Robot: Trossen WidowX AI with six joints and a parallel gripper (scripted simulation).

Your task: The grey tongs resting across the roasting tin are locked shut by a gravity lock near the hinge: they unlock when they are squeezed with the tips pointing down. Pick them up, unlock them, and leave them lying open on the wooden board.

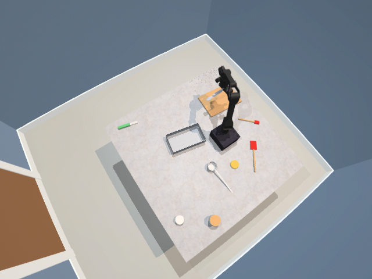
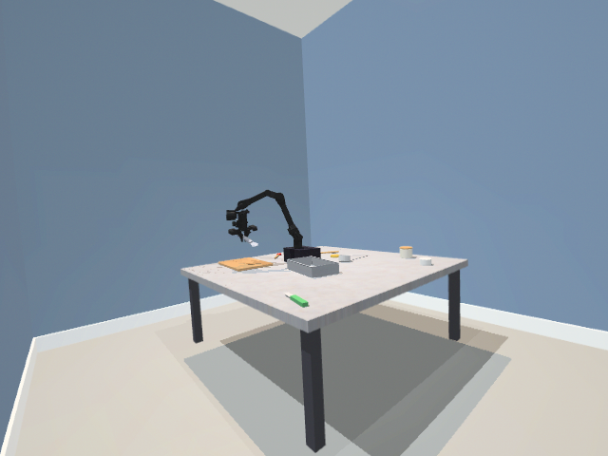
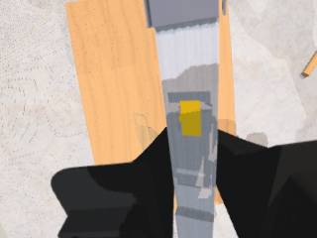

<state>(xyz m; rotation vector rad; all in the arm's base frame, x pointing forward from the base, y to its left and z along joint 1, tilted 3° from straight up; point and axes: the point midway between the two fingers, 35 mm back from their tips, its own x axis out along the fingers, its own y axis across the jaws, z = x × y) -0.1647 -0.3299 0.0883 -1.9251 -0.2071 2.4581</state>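
Above the board (image 1: pixel 219 103), far bench edge: gripper (image 2: pixel 241 237) clenched on tongs (image 3: pixel 190 149); suggest tilting tips down before lowering.

I have the arm (image 2: pixel 279 206) rising from its base at frame centre in the exterior view, bending over at the elbow and reaching left. My gripper (image 2: pixel 241 234) hangs off the wrist pointing down, its 2 fingers clamped on the tongs (image 3: pixel 190 124).

- green-and-white marker (image 1: pixel 127 125), left of centre
- two red spatulas (image 1: pixel 253 154), right side
- metal ladle (image 1: pixel 218 174), yellow disc (image 1: pixel 234 164), centre
- white cup (image 1: pixel 179 220), orange-lidded jar (image 1: pixel 214 220), bottom
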